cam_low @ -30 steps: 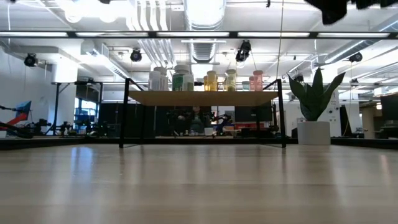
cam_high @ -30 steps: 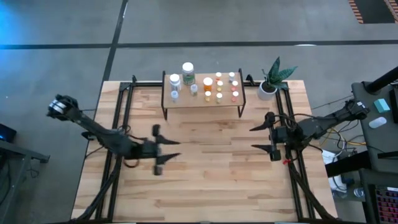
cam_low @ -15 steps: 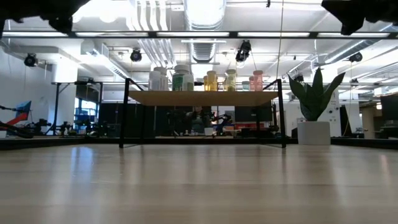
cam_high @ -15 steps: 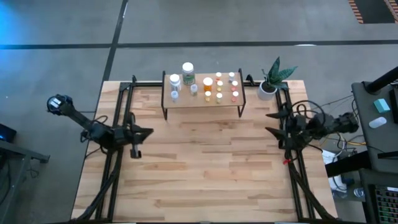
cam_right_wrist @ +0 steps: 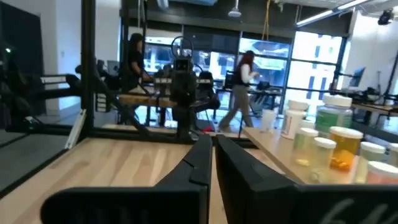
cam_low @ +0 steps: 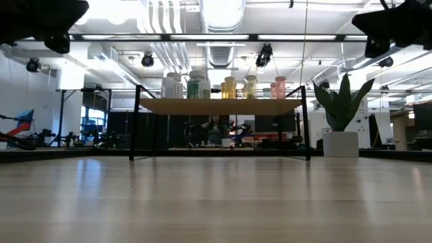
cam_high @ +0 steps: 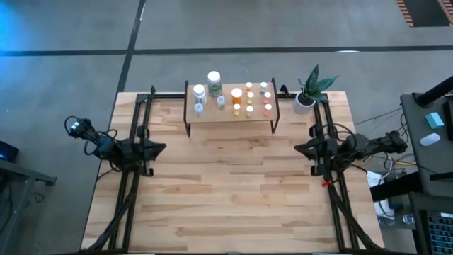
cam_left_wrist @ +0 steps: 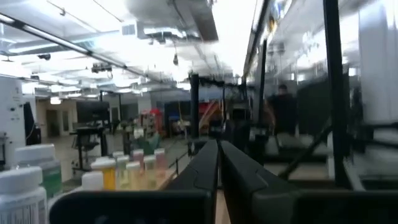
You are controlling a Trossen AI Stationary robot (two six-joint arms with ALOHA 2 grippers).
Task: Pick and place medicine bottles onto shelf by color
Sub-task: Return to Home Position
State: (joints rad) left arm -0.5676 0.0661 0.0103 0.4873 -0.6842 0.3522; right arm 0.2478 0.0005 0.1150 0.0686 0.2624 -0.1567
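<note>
- Left gripper (cam_high: pixel 157 149): fingers pressed together, nothing held. It sits at the left side of the table (cam_high: pixel 233 202), pointing inward, well apart from the shelf.
- Right gripper (cam_high: pixel 300 149): fingers closed tip to tip, nothing held. It sits at the table's right side, pointing inward, level with the left gripper.
- Shelf (cam_high: pixel 221 115): stands at the far middle of the table, with a light wood top on black legs.
- Bottles (cam_high: pixel 249 96): all stand on the shelf top, all white-capped.
  - White ones are at the left end. Among them is a big white bottle (cam_high: pixel 214 83) with a green label, at the far edge; its print is too small to read.
  - A big orange bottle (cam_high: pixel 236 94) stands near the middle.
  - Small yellow and amber ones stand in rows beside the big orange bottle.
  - Reddish ones are at the right end.
- Plant (cam_high: pixel 312 85): in a white pot, near the shelf's right end, at the table's far right corner.
</note>
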